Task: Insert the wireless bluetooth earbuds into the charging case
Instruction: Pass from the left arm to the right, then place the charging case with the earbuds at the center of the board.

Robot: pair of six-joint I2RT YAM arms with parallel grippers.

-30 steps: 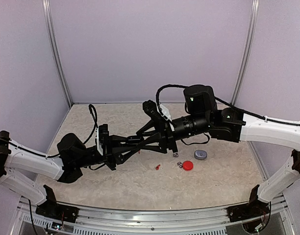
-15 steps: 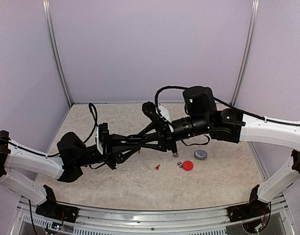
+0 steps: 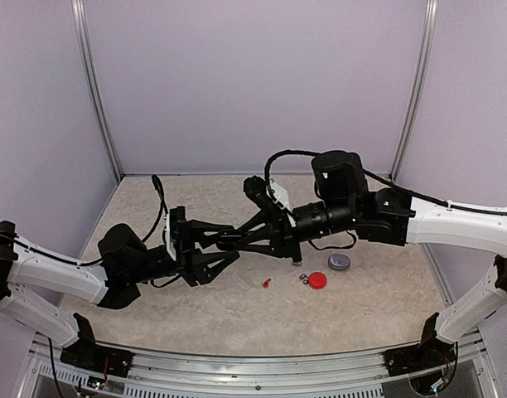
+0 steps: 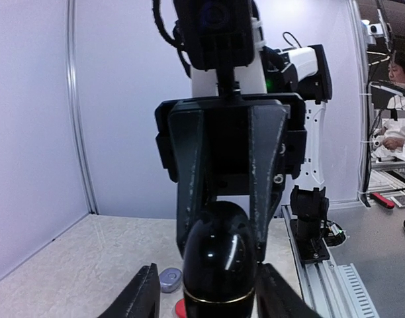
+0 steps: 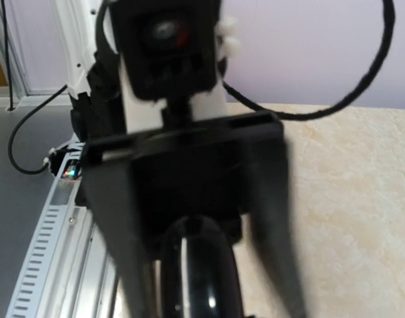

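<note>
Speckled table [image 3: 220,319]: right claw [image 4: 222,242] grips black case [image 4: 219,268], probably; red earbud [image 3: 267,283] apart.

Black case [image 4: 219,258] is cut off below; right wrist view is blurred.

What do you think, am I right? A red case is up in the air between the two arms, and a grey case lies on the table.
No: the case in the air is black, not red; the left wrist view shows it. The grey case lies on the table.
</note>
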